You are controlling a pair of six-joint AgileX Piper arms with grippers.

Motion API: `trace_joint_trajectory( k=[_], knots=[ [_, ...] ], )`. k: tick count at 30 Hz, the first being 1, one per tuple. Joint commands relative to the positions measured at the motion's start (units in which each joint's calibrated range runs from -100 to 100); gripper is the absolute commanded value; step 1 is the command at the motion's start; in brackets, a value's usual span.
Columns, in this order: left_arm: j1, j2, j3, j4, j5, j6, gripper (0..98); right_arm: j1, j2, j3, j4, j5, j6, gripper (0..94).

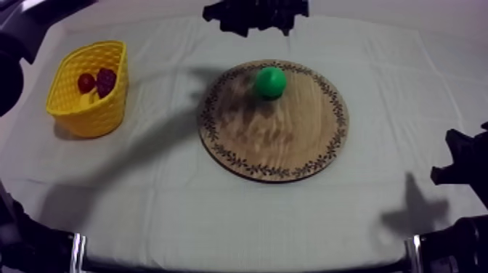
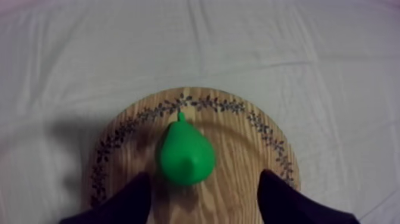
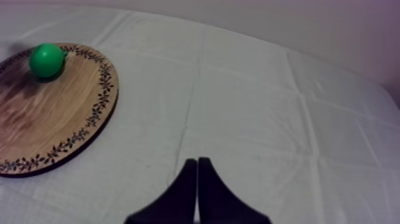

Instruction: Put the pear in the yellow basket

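the pear (image 2: 186,156) lay on the round wooden board (image 2: 244,179), close to its patterned rim at the far edge, stem pointing away from the left gripper (image 2: 205,176). that gripper's black fingers (image 2: 134,199) stood wide apart, in the air well above the pear, not touching it as far as i could see. the right gripper (image 3: 197,161) hung over bare cloth near the table's (image 1: 218,218) right edge, well apart from the board, its jaws pressed together on nothing. the yellow basket (image 1: 87,109) sat by the table's left edge, towards the far corner, with a small red fruit (image 1: 86,82) and a bunch of grapes (image 1: 106,80) inside, side by side.
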Motion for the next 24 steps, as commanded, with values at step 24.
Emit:
trace_joint_trajectory(
  k=[24],
  knots=[
    [-0.55,12.54,-1.82,3.05,-1.49,3.83,84.7,0.00,-0.05,0.00,0.02,-0.02,0.01,0.3]
  ],
)
